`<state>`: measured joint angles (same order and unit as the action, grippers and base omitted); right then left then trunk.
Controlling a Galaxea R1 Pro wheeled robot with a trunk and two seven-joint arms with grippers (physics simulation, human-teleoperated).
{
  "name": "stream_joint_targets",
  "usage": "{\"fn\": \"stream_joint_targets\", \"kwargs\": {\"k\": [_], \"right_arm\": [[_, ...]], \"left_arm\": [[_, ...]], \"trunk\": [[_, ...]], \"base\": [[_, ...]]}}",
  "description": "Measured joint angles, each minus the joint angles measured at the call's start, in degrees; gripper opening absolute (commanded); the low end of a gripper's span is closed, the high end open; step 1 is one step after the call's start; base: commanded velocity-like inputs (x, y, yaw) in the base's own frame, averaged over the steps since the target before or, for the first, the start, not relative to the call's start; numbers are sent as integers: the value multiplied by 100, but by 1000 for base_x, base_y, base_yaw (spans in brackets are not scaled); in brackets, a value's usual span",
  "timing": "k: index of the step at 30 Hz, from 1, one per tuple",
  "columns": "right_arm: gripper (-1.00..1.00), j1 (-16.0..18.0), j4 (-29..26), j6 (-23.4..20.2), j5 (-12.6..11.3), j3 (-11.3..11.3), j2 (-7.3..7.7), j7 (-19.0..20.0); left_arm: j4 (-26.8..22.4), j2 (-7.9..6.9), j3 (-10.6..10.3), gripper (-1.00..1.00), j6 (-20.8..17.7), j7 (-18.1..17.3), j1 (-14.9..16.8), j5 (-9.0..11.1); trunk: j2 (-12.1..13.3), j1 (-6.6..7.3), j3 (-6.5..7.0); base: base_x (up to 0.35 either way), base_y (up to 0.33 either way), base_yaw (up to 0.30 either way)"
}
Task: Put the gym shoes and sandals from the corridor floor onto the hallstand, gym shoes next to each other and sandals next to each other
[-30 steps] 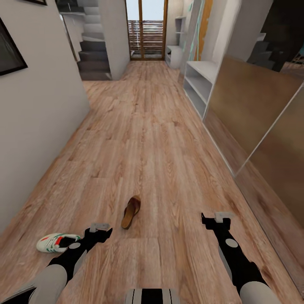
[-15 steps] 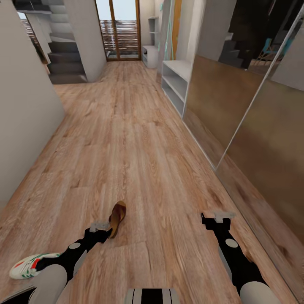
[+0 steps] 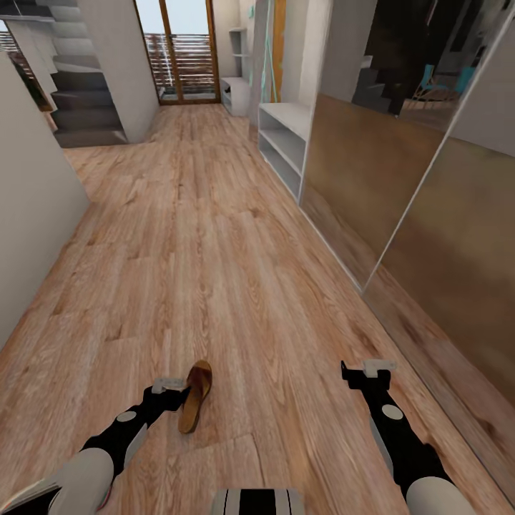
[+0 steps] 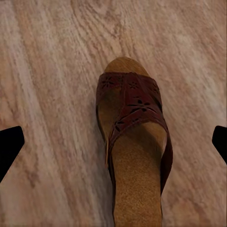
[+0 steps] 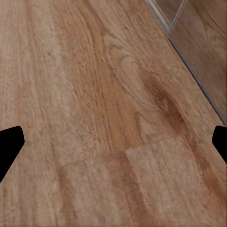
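While both arms hang low over the corridor floor [image 3: 236, 236], one sandal [image 3: 195, 395] lies flat on the planks just beside the left gripper [image 3: 169, 390], not touching it. From the left wrist cam the sandal [image 4: 135, 151] sits between wide-apart fingertips [image 4: 9, 144], nothing held. Right gripper [image 3: 366, 372] also spread w/ bare planks [image 5: 113, 118] below. Hallstand [image 3: 285, 139] stands well ahead on the right wall, near mirrored doors [image 3: 400, 186].

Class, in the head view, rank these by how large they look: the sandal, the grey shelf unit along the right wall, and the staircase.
1. Staircase
2. Grey shelf unit
3. Sandal, smallest though nearest the camera
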<state>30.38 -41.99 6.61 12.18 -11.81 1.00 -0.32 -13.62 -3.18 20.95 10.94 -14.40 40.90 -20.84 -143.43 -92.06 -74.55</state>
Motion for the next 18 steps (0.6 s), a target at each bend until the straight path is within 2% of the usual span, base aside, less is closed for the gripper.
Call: {"fn": "stream_joint_targets", "kwargs": {"k": [6,12,18], "right_arm": [[100,0,7,1,6,0,-1,0],[100,-1,2,-2,8,1,-1,0],[100,0,-3,-2,15,0,-1,0]], "left_arm": [[-12,0,0,100,0,-7,-3,-4],[-30,1,1,100,1,-13,-6,-10],[-38,-6,0,100,1,-6,-3,-8]], "trunk": [[0,-1,0],[0,-1,0],[0,-1,0]], "base": [[20,20,-10],[1,1,-142],[0,0,-28]]}}
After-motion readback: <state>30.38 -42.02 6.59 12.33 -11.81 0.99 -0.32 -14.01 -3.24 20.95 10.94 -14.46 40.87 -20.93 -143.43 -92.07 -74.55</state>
